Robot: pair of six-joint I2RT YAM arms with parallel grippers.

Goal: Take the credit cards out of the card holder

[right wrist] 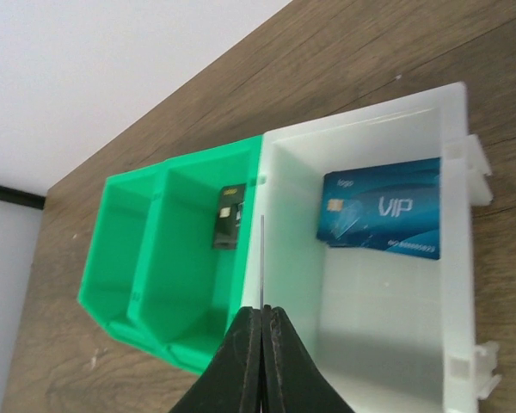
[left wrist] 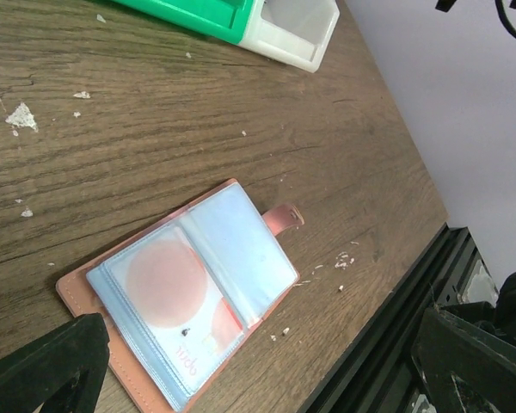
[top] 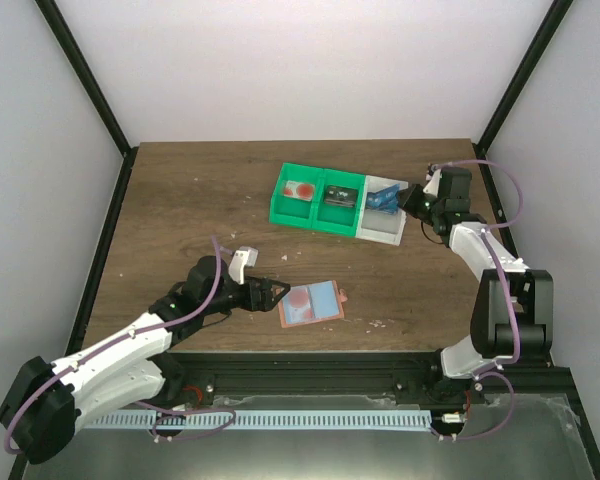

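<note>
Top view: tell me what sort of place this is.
Probably a robot test cell: bare white walls, black frame posts, and a wooden table with sorting bins.

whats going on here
Two robot arms are emptying a card holder that lies open on the table. The left gripper stands open right beside it, holding nothing. The right gripper is shut above the white bin, pinching what looks like a thin card seen edge-on. A blue VIP card lies in that bin.
</note>
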